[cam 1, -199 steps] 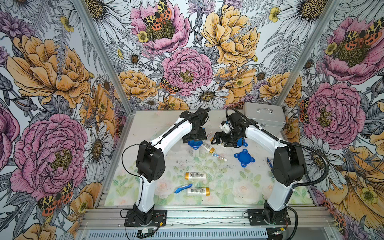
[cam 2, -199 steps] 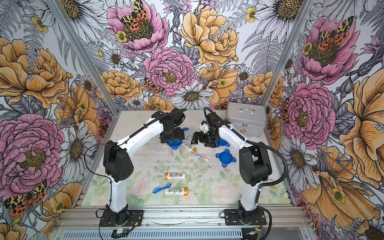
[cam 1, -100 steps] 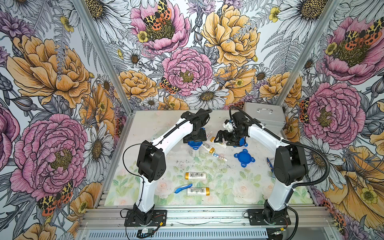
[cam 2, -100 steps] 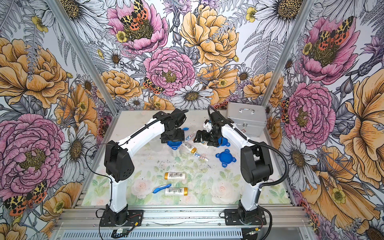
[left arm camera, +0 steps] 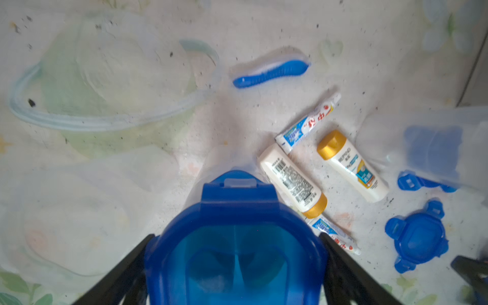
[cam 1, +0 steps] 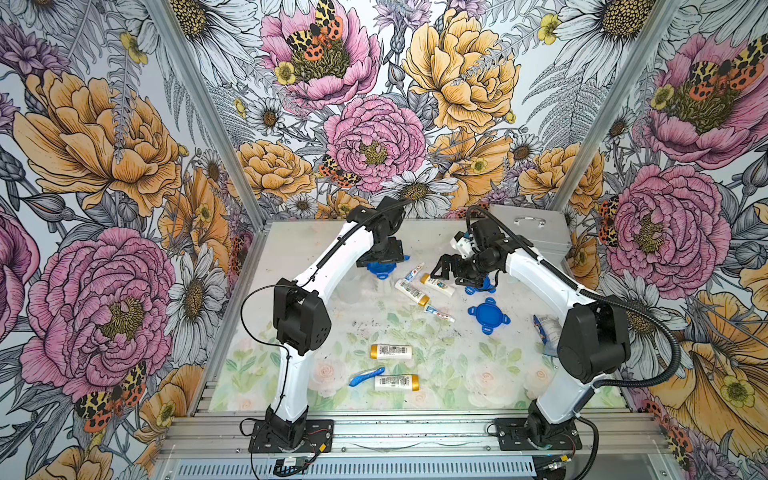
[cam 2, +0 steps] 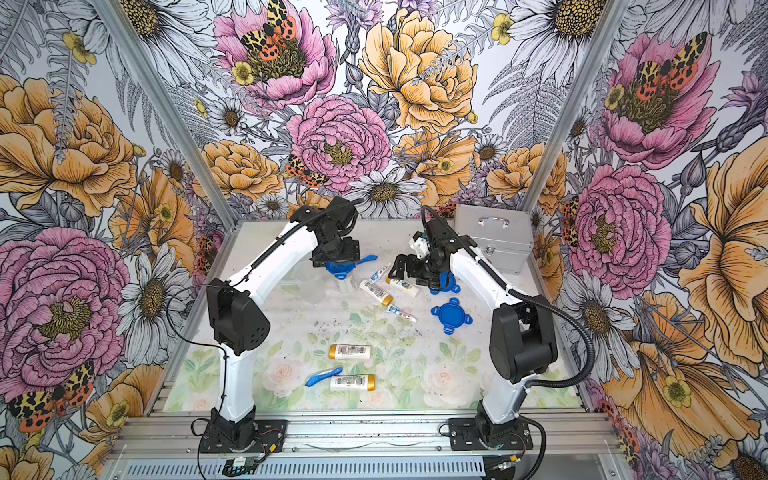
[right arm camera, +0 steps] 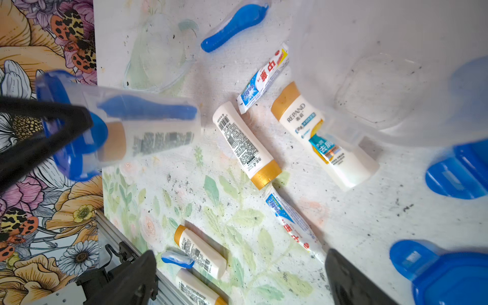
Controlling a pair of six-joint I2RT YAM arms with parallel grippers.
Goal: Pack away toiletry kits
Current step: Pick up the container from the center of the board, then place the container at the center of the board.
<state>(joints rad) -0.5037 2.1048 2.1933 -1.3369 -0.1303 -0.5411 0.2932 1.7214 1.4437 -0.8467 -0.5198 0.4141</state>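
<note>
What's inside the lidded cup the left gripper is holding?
Through the cup wall: a blue toothbrush and a gold-capped bottle. Whether a toothpaste tube lies behind them cannot be seen; the left gripper and lid cover the mouth end.

Cell surroundings, my station, as inspected.
I find moth-and-flower wallpaper point(cam 1: 374, 137) on three walls, aluminium corner posts point(cam 1: 205, 106), a pale leaf-print table mat point(cam 1: 465, 374) speckled with dark marks, and a slotted metal rail point(cam 1: 415, 432) along its front.
</note>
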